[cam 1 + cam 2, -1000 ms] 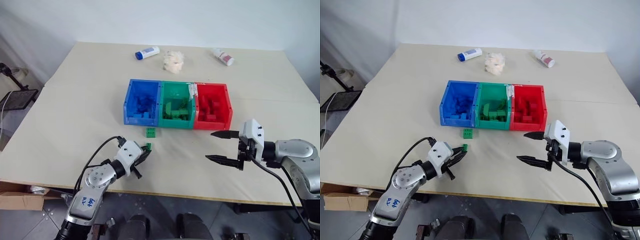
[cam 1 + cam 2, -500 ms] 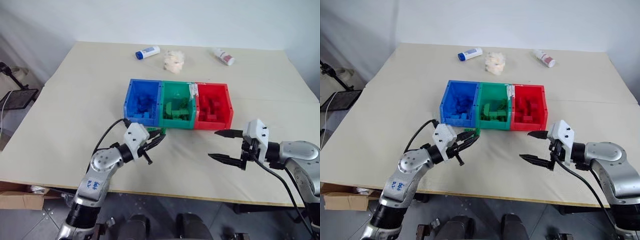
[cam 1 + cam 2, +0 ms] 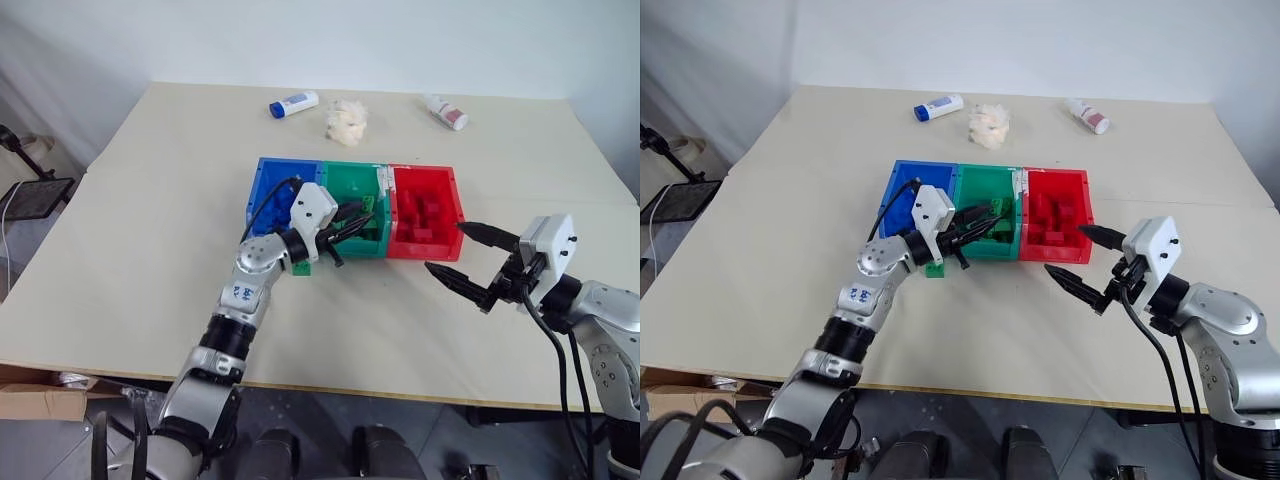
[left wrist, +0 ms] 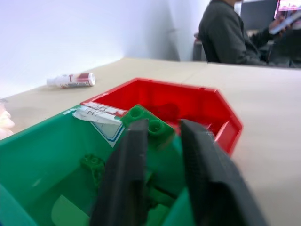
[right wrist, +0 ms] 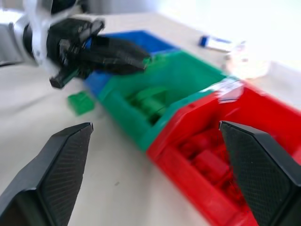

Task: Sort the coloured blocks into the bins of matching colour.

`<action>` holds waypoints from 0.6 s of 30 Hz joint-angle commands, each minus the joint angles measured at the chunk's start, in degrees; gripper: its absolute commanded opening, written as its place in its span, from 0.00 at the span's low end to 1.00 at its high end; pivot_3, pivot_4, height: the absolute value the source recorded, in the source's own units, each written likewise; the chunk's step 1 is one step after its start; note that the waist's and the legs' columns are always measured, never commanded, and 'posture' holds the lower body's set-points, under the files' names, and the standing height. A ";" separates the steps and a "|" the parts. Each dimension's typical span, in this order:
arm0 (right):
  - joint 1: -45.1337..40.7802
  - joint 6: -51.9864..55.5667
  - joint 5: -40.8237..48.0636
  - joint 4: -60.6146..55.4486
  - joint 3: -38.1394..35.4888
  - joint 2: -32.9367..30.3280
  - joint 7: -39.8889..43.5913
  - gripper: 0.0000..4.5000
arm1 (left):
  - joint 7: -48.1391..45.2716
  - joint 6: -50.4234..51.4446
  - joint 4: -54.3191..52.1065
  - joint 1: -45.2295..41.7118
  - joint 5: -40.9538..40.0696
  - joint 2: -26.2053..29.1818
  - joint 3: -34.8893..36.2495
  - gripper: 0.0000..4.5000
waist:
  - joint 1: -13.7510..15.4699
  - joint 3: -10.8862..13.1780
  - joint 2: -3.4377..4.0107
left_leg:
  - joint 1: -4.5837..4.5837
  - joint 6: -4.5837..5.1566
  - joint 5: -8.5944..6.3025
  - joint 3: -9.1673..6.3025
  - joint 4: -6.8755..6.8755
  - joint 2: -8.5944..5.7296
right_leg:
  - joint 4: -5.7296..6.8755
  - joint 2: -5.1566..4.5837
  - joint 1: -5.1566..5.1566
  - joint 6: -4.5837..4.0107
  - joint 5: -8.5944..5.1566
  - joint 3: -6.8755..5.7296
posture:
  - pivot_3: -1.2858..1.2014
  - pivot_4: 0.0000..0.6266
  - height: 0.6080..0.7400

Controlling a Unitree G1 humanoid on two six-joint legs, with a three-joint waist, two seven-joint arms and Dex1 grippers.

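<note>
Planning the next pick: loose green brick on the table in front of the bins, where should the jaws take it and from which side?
Grip the green brick across its two side faces, coming straight down from above. It lies flat on the table, studs up, close to the front wall of the blue bin, so a level approach from the bin side looks blocked.

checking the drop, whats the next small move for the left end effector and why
Probably open wider to release: the left end effector has a green block at its fingertips, above the green bin. After that, one green block on the table remains.
</note>
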 commanded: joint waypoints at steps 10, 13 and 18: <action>2.37 0.10 3.07 -2.47 -2.66 -2.83 1.24 1.00 | -7.25 0.99 -4.77 1.61 -3.17 6.07 3.42 0.83 | -0.24 0.01 -0.02 | -0.02 0.01 0.00 0.02 -0.02 0.00 | 0.34 0.00 -0.13 0.03 0.02 0.07 | 0.52 0.24 1.00; 3.07 -0.17 4.23 -0.42 -2.38 -5.39 6.43 1.00 | -12.09 8.37 -14.62 7.41 -6.87 12.44 4.99 0.83 | -0.38 0.01 -0.02 | -0.02 0.01 0.00 0.02 -0.01 0.01 | 0.36 0.00 -0.14 0.03 0.02 0.10 | 0.52 0.24 1.00; 3.87 -2.45 6.53 4.19 -1.84 -8.68 17.94 1.00 | -17.81 19.90 -28.24 18.55 -12.35 24.65 8.60 0.83 | -0.90 0.01 -0.01 | 0.00 0.01 0.00 0.00 -0.07 0.07 | 0.35 0.00 -0.12 0.02 0.01 0.10 | 0.52 0.24 1.00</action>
